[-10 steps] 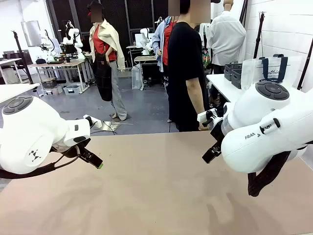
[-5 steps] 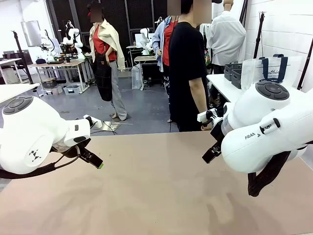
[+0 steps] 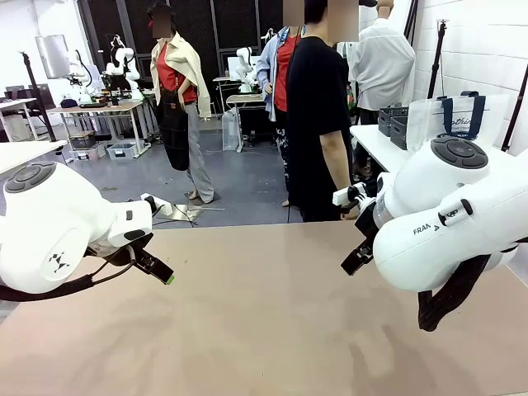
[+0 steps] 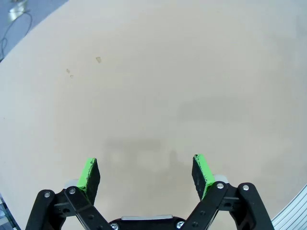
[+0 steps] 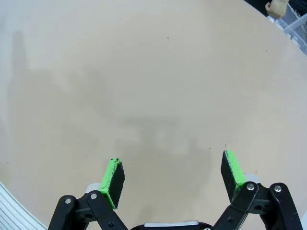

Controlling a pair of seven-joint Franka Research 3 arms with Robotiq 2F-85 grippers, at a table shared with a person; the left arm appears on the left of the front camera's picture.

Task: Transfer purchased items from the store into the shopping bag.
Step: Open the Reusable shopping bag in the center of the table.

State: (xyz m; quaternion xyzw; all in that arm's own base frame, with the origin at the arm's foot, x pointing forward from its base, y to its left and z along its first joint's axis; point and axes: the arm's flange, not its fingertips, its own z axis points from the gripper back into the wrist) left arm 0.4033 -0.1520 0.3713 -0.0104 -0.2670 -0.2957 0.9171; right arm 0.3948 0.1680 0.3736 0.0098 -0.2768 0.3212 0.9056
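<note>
Tan table [image 3: 264, 330] under both arms. Left gripper [image 4: 145, 166]: fingers spread wide, gripping nothing, above the tabletop. Right gripper [image 5: 171, 164]: likewise wide, empty. Shopping bag [image 3: 459, 120] stands upright on side table [image 3: 371, 142] far right, beside grey baskets [image 3: 394, 120]; contents indiscernible.

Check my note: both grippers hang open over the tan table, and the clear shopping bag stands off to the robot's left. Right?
One slip: the front view shows the shopping bag off to the robot's right, not left. The left gripper and right gripper do hang open over the tan table.
</note>
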